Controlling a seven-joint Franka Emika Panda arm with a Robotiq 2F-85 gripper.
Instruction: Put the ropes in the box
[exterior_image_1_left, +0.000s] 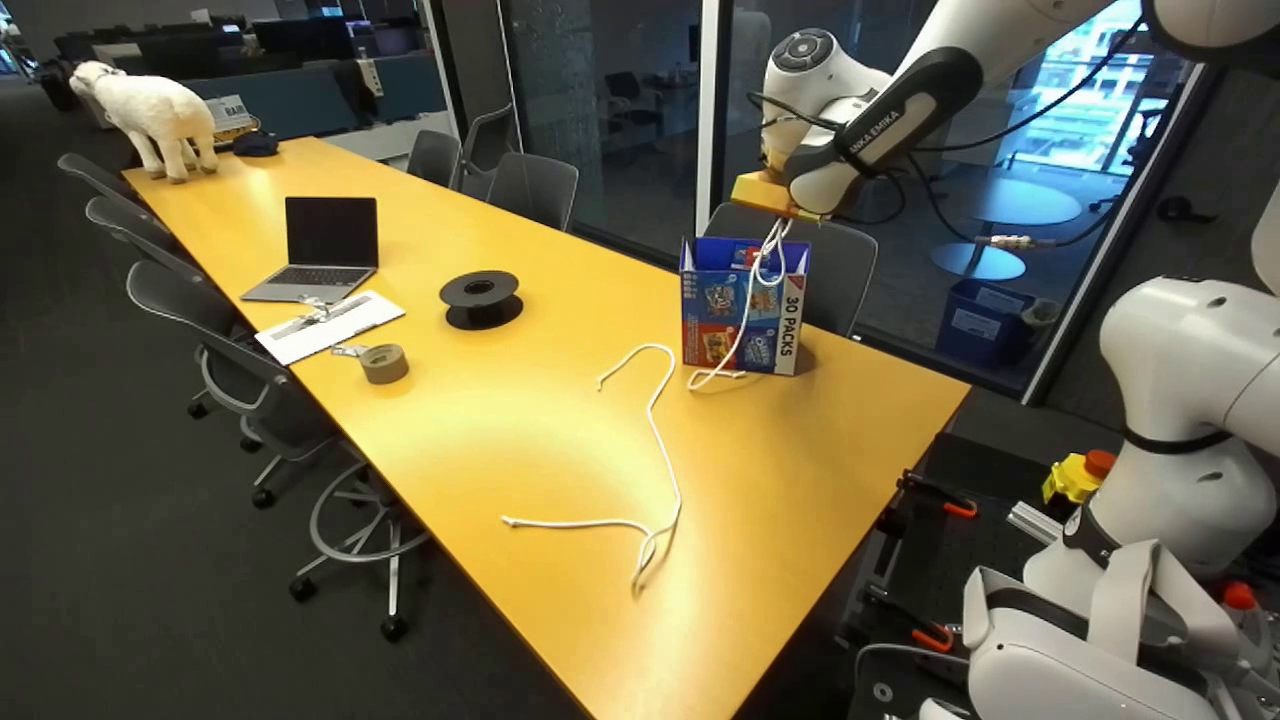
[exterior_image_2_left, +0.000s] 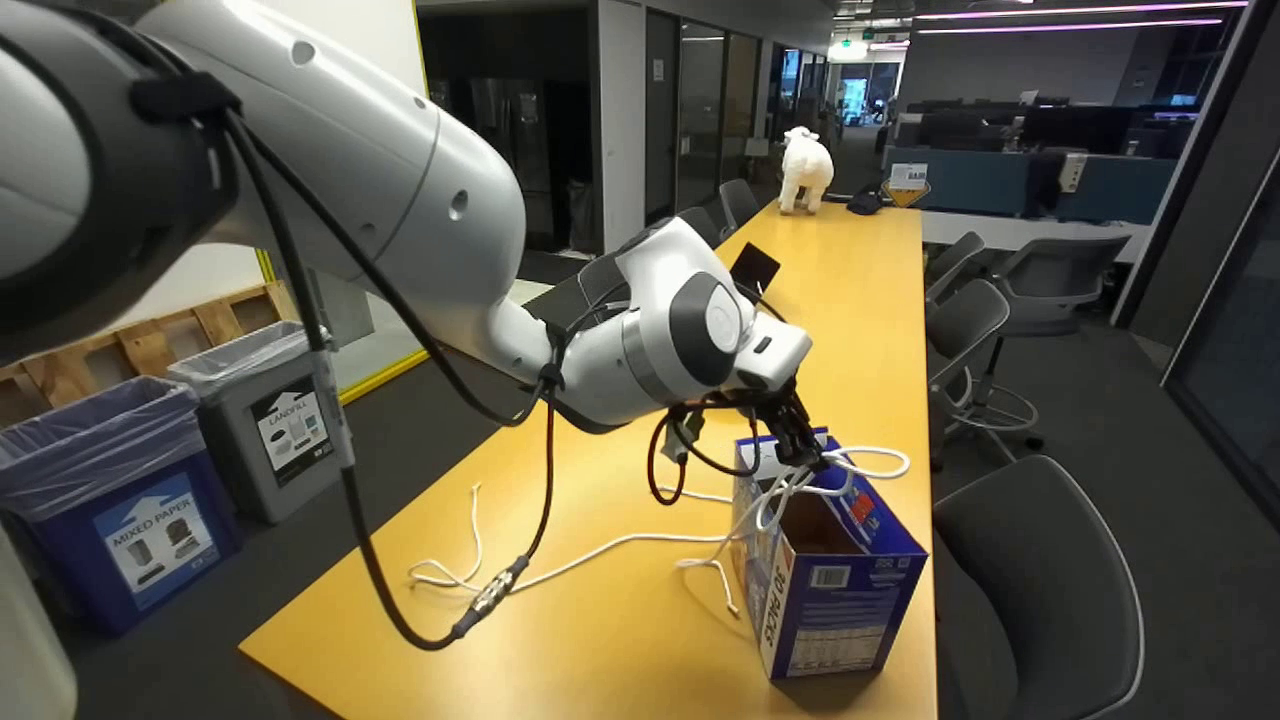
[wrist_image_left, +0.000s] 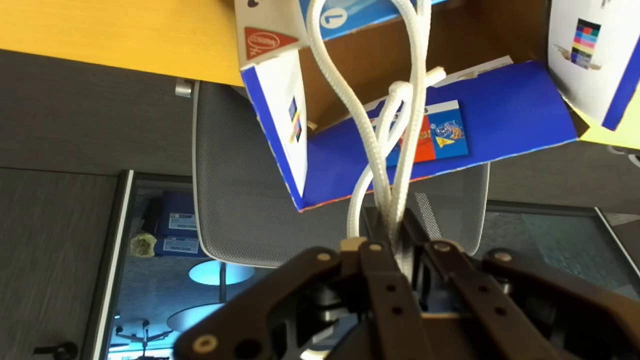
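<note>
The gripped rope (wrist_image_left: 418, 85) — white, doubled into loops — hangs from the jaws above the open top of the box (exterior_image_1_left: 720, 310). One strand runs down outside the printed side, its lower end lying on the surface (exterior_image_1_left: 500, 430) just beside the base of the box. Whether any loop dips below the rim: cannot tell. Jaws pinching the gripped rope, strands squeezed between them, per wrist view. Box upright, flaps raised, "30 PACKS" on a narrow side; it stands near an edge of the surface, with a grey chair (wrist_image_left: 250, 210) beyond it in the wrist view.

The second rope (exterior_image_1_left: 664, 452), also white, lies on the surface in a loose, bent line — apart from the box in an exterior view.

Further along: black spool (exterior_image_1_left: 483, 310); tape roll (exterior_image_1_left: 385, 364) near a clipboard (exterior_image_1_left: 350, 325); laptop (exterior_image_1_left: 332, 232), screen raised. Far end of the surface: white sheep figure (exterior_image_1_left: 155, 112), standing.
</note>
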